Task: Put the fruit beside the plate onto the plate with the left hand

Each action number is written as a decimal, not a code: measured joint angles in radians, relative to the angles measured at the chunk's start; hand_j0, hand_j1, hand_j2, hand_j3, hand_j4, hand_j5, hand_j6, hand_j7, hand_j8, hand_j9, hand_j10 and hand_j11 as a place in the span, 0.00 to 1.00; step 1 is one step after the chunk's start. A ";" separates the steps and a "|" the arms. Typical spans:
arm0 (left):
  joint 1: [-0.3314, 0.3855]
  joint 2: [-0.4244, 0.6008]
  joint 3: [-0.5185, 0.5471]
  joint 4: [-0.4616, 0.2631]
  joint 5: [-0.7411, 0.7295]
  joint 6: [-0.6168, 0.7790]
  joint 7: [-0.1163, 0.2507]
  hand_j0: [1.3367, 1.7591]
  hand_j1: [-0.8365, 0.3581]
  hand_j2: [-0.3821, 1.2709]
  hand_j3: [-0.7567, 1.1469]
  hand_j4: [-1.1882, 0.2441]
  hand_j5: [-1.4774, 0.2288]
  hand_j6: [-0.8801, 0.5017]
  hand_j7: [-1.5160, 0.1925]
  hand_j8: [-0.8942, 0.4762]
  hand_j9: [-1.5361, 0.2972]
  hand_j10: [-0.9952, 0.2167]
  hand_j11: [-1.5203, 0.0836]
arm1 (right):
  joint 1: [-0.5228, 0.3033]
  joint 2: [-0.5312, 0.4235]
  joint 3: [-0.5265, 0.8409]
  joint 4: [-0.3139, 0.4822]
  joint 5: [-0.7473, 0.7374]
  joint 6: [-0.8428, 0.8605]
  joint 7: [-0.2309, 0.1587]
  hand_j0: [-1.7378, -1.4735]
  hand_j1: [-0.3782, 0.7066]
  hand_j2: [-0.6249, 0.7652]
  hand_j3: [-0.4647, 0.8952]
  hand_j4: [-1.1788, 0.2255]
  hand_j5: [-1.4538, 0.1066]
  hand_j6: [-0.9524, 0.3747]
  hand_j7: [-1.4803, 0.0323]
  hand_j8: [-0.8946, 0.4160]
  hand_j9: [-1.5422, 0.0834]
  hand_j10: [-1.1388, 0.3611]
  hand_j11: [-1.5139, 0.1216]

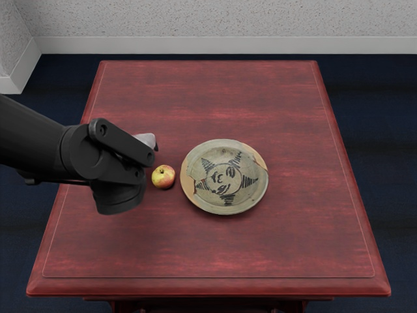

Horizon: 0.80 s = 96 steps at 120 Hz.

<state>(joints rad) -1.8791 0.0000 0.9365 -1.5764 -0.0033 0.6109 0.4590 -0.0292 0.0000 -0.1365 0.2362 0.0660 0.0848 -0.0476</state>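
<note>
Counting, near to far: you have one table [208,254], one left hand [117,173], one apple [163,177] and one plate [258,171].
Table: red-brown wood. Its front edge lies nearest you, and whatever is under it is cut off at the bottom of the view.
Left hand: dark, just left of the apple and over the tabletop. You cannot tell whether it touches the fruit.
Hand state: its bulk hides the detail, so you cannot tell whether it is spread or closed. The apple shows nearly whole beside it.
Apple: yellow and red, stem up, on the table between hand and plate. It sits just beside the plate's left rim, not on the plate.
Plate: round and pale, with a dark star-and-face pattern, near the table's middle.
Left arm [32,147]: one arm shows, cut off at the left edge.
Beyond: dark blue floor [384,130], then a pale baseboard [228,44] and a speckled wall [228,16].
</note>
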 joint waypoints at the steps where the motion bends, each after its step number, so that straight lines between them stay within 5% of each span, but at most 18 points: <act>1: 0.000 0.000 0.000 0.000 0.000 0.000 0.000 0.76 0.70 0.27 0.40 0.62 0.64 0.42 0.66 0.44 0.63 0.58 0.71 | 0.000 0.000 0.000 0.000 0.000 0.000 0.000 0.30 0.04 0.45 0.34 0.83 0.92 0.71 0.97 0.67 0.94 0.75 0.92; 96: 0.021 0.000 -0.068 -0.004 0.054 0.000 -0.007 0.76 0.67 0.27 0.40 0.60 0.62 0.40 0.64 0.41 0.61 0.55 0.68 | 0.000 0.000 0.000 0.000 0.000 0.000 0.000 0.30 0.04 0.45 0.34 0.83 0.92 0.71 0.97 0.67 0.94 0.75 0.92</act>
<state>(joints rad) -1.8578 0.0000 0.8683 -1.5806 0.0506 0.6109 0.4520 -0.0292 0.0000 -0.1365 0.2362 0.0660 0.0850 -0.0476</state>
